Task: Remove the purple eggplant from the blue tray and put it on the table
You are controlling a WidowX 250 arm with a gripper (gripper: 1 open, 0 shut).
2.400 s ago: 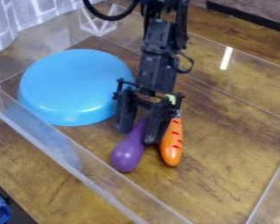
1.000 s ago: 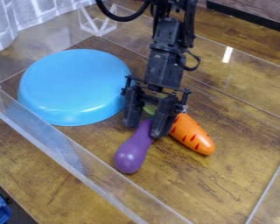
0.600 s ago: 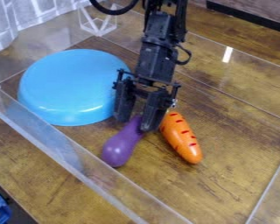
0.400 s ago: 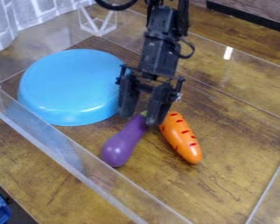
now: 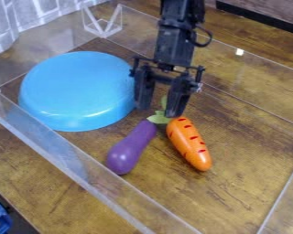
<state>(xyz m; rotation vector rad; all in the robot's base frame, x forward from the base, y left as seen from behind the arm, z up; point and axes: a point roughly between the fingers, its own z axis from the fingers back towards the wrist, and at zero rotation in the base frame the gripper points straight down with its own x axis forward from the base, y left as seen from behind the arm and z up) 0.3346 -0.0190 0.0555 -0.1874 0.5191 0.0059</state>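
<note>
The purple eggplant (image 5: 132,148) lies on the dark wood table (image 5: 241,110), just right of the light-blue tray (image 5: 73,89) and off it. An orange carrot (image 5: 189,144) lies beside it, to its right. My gripper (image 5: 167,99) hangs from the black arm above the two toys' upper ends. Its fingers (image 5: 187,91) are spread apart and hold nothing. The tray's surface shows nothing on it.
A clear plastic wall (image 5: 76,155) runs along the front left edge of the table, close to the eggplant. Another clear panel (image 5: 33,37) stands at the back left behind the tray.
My gripper has let go of the eggplant and risen up and back. The eggplant rests on the table next to the carrot, which shifted about earlier.
</note>
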